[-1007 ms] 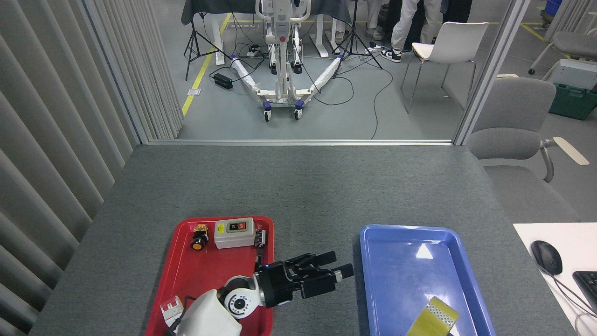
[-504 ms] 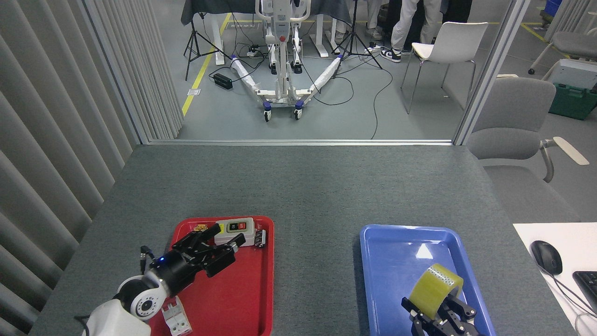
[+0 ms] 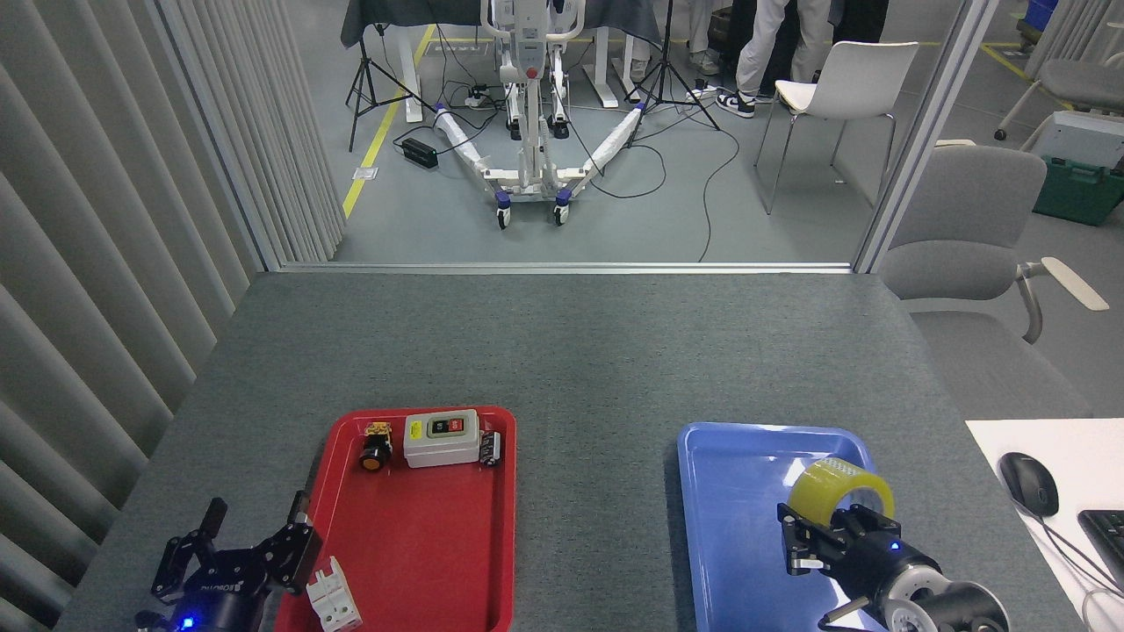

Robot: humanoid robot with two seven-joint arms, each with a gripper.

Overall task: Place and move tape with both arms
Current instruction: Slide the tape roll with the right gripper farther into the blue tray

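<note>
The right gripper (image 3: pixel 839 527) is now reaching further up the blue plastic tray (image 3: pixel 738 491) at the lower right of the frame, its jaws clamped on the wide roll of translucent yellow packing tape (image 3: pixel 840 488), which is sitting higher and closer to the tray's upper right corner than half a second ago. The left gripper (image 3: pixel 235 549) is pulling back off the red plastic tray (image 3: pixel 421 553) to the lower left, over the grey desk (image 3: pixel 562 351), jaws apart and empty. The tape is probably about to be set down.
</note>
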